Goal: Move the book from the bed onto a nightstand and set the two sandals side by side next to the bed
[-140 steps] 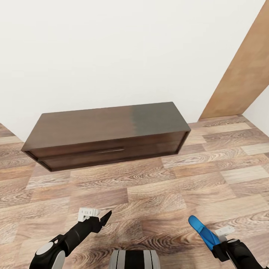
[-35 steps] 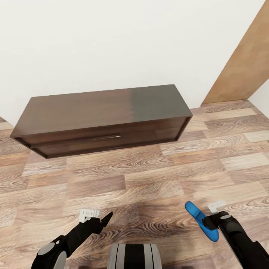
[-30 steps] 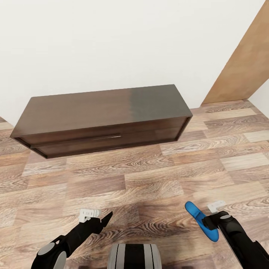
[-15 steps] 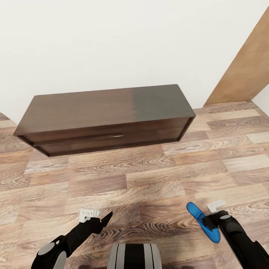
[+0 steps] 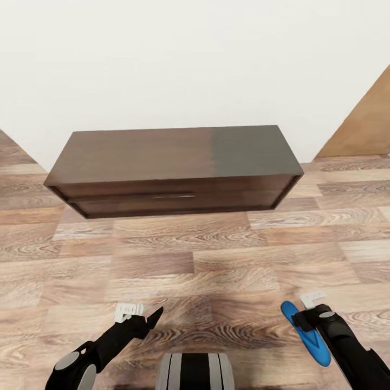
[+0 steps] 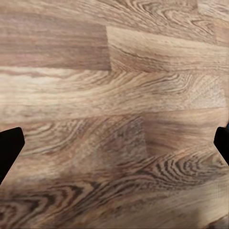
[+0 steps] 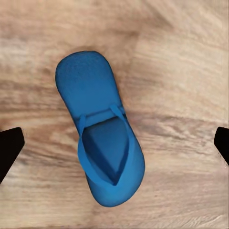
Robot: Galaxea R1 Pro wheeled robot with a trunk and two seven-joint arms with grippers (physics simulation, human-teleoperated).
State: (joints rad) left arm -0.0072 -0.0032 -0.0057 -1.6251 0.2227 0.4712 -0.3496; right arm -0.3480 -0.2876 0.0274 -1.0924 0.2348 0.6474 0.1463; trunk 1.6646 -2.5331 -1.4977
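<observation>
The robot stands on a wood-plank floor (image 5: 216,254), facing a long low dark cabinet (image 5: 173,151) set against a plain white wall (image 5: 189,54). A tan wooden panel (image 5: 368,130) slants up at the far right.

Down by its right arm is one blue sandal (image 7: 102,143). From the head camera it shows as a narrow blue strip just beside and partly under the right claw (image 5: 309,310), and that view does not show whether anything pinches it. The right wrist camera does. It sees the sandal from above, straps up and sole flat towards the planks. The two black fingertips stand far out at either side, spread wide and well clear of its edges. The sandal rests on the floor.

The left claw (image 5: 142,315) hangs low over bare floor. In its wrist camera the fingertips sit wide apart, with only wood grain between them.
</observation>
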